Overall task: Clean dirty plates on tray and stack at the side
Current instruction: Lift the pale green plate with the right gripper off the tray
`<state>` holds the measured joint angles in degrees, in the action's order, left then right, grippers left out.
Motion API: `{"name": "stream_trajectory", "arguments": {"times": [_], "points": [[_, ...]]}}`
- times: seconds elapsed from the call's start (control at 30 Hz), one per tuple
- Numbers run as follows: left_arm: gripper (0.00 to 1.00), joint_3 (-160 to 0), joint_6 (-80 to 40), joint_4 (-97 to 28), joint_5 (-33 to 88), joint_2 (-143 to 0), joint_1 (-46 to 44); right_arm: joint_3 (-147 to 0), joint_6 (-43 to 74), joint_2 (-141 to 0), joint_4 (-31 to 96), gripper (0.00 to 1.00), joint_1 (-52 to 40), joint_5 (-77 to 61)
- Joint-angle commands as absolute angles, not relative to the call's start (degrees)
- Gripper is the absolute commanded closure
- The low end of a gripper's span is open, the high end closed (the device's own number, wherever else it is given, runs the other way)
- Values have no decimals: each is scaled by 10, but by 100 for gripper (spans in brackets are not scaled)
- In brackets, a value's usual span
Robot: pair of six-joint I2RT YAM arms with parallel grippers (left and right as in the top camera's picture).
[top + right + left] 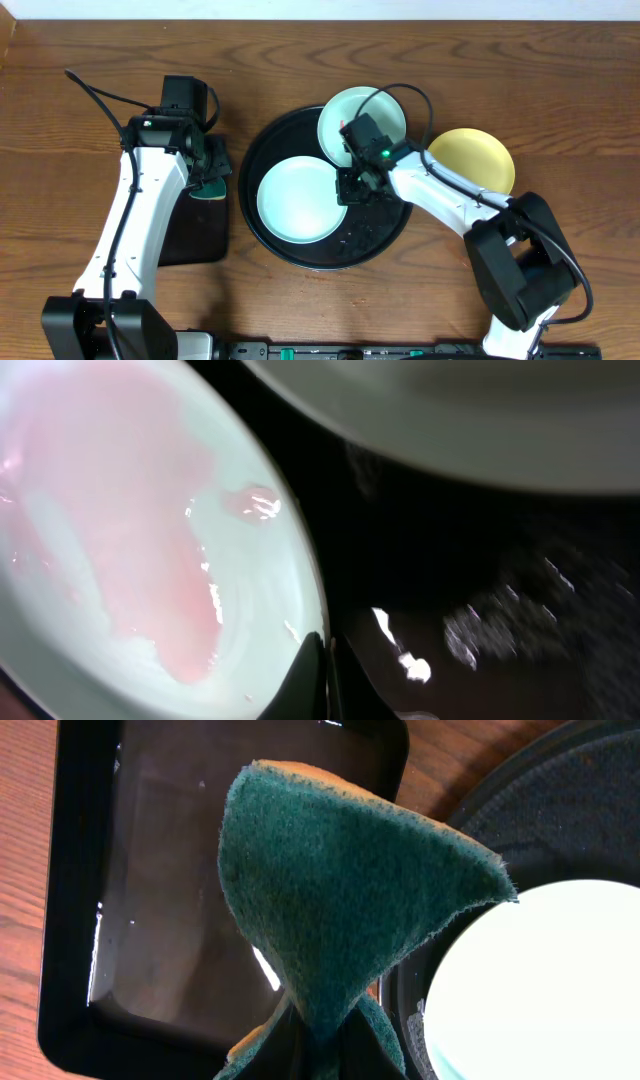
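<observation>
The right hand (327,665) is down inside the tray (255,150), the big round black one. Its fingers (305,678) are drawn together with only a thin slit between them. Their tips sit right at the rim of the aqua plate (130,540). I cannot tell whether that rim is nipped between them or merely touched. In the right wrist view the plate carries a watery pink film and a few bright wet spots. From overhead it lies flat in the left half of the tray. Beyond the hand, the mint plate (362,112) lies across the tray's far rim, part inside and part outside. The right arm crosses its near edge. The yellow plate (478,158) rests on the desk (560,90) to the right of the tray, apart from it, with the right arm passing just beside it.

The left hand (212,172) is clamped on a green sponge (340,890), which stands up from the fingers like a folded wedge. Under it is a rectangular black tray (65,920) with a wet, glinting floor, just left of the round tray.
</observation>
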<state>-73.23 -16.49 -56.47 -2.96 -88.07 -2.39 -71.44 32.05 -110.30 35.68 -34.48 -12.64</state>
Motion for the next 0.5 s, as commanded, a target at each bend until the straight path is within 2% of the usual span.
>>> {"name": "stream_trajectory", "arguments": {"times": [0.0, 0.2, 0.4, 0.47], "points": [[93, -733, -166, -565, -37, -885, -22, -787, 257, -1085, 420, 99, -385, 2], [93, -733, -166, -565, -37, -885, -22, -829, 232, -1051, 479, 99, -417, 119], [93, -733, -166, -566, -37, -885, -22, -823, 290, -1049, 491, 98, -408, 54], [93, -733, -164, -565, -37, -885, -22, -803, 304, -1054, 485, 85, -388, -18]]}}
